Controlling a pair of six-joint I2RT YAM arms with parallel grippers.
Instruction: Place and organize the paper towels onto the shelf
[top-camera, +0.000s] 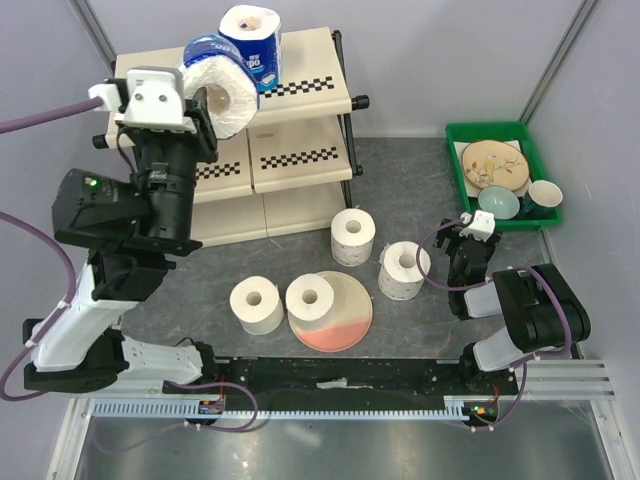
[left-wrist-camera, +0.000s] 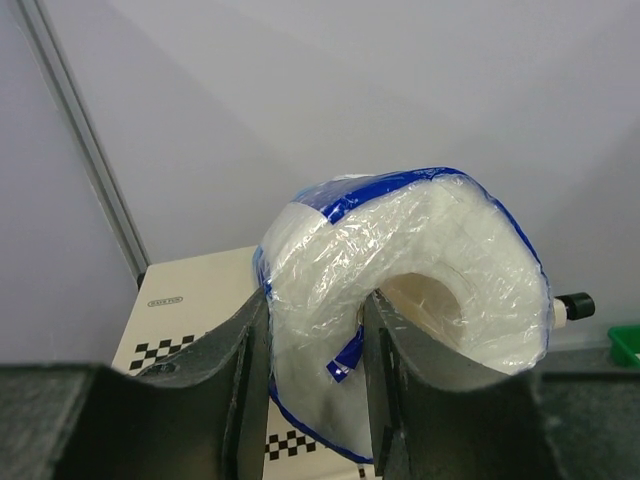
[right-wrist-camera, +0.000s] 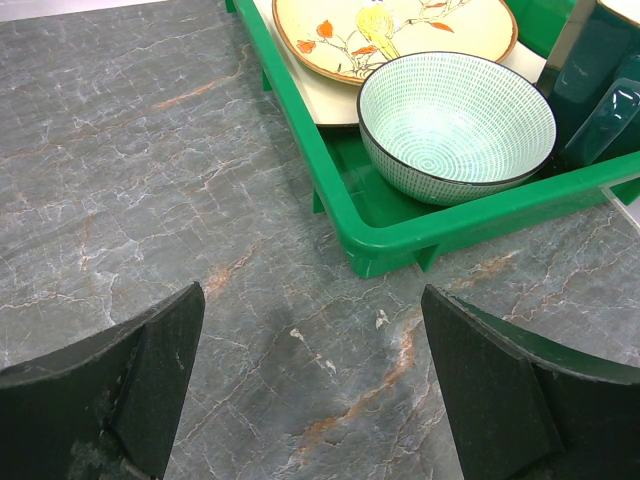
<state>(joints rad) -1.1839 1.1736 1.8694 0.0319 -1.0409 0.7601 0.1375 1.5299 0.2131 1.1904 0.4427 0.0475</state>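
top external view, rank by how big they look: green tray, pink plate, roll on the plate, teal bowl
1. green tray
2. pink plate
3. roll on the plate
4. teal bowl

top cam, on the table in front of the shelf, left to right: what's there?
Leftmost roll → roll on the plate (plate) → roll nearest the shelf → rightmost roll → green tray.
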